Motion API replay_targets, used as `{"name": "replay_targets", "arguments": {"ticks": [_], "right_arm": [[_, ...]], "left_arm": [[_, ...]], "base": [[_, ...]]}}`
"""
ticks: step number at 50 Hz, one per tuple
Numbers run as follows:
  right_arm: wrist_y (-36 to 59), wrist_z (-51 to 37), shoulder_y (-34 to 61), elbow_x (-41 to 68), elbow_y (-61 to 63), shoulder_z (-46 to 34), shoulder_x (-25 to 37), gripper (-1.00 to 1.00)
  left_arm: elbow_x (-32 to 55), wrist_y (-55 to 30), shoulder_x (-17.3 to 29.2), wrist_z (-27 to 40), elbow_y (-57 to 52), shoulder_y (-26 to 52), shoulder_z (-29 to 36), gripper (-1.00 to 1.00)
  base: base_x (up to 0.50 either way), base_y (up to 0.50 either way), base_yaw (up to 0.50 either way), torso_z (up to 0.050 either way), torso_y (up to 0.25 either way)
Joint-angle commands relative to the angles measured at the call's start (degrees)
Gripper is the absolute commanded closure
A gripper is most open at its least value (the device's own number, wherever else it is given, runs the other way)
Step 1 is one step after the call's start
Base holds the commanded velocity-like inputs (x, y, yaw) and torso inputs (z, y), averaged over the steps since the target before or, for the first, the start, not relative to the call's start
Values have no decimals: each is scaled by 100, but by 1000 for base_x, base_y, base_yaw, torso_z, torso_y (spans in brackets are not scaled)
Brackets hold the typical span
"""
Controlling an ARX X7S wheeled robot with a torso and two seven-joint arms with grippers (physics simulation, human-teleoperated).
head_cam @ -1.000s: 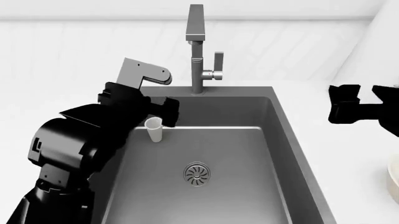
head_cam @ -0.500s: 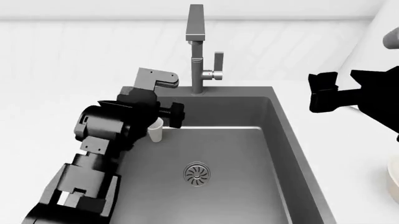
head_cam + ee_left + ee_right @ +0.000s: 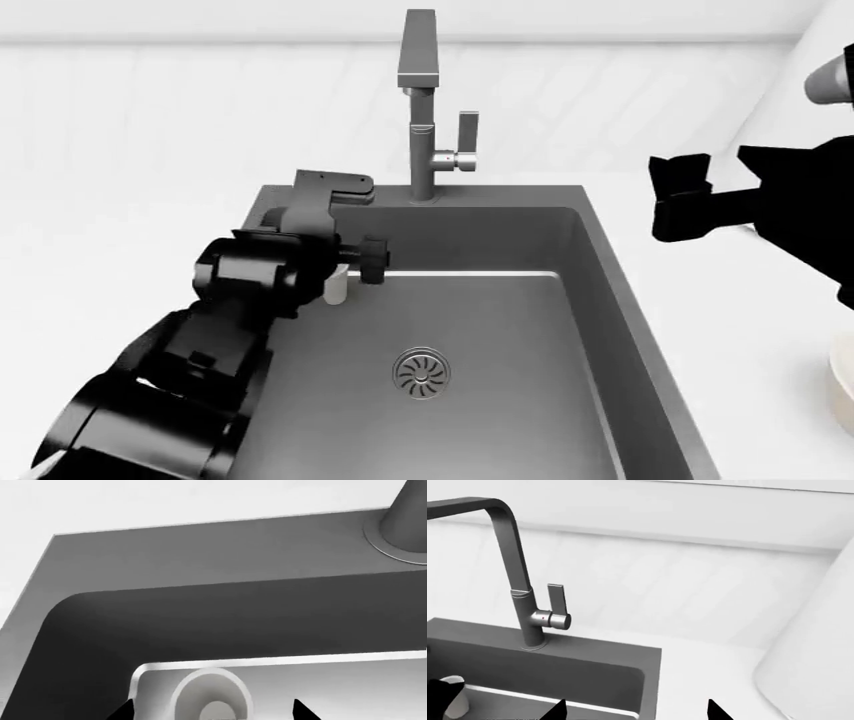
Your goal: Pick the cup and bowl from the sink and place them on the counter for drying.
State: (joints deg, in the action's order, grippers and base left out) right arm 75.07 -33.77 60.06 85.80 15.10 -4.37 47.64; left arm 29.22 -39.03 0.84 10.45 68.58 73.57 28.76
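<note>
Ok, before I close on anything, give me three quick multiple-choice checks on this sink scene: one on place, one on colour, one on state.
1. Where is the cup?
A. in the sink's back left corner
B. on the counter
C. over the drain

2. What colour is the sink basin?
A. white
B. dark grey
C. brown

3. How is the left gripper?
A. shut on the faucet
B. open, fingertips either side of the cup
C. out of sight

Answers: 1 A, it stands by the basin's corner wall; 2 B, against the white counter; 3 B, the left wrist view shows both tips apart around the cup.
</note>
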Motion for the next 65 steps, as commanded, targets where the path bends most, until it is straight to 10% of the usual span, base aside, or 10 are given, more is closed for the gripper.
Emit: {"name": "replay_targets", "arguments": {"ticks": [1, 34, 65], "right_arm": [[-104, 200, -103, -193, 43, -51, -36, -100], [-229, 92, -179, -4, 137, -28, 34, -100], [-286, 26, -202, 169, 219, -50, 127, -100]], "left_arm": [[-25, 491, -31, 91, 637, 66, -68, -100], [955, 883, -82, -177, 637, -66, 1320, -100], [796, 1219, -83, -92, 638, -233, 972, -100]], "base": [[0, 0, 0, 0, 0], [0, 0, 0, 0, 0], [0, 0, 0, 0, -42]]}}
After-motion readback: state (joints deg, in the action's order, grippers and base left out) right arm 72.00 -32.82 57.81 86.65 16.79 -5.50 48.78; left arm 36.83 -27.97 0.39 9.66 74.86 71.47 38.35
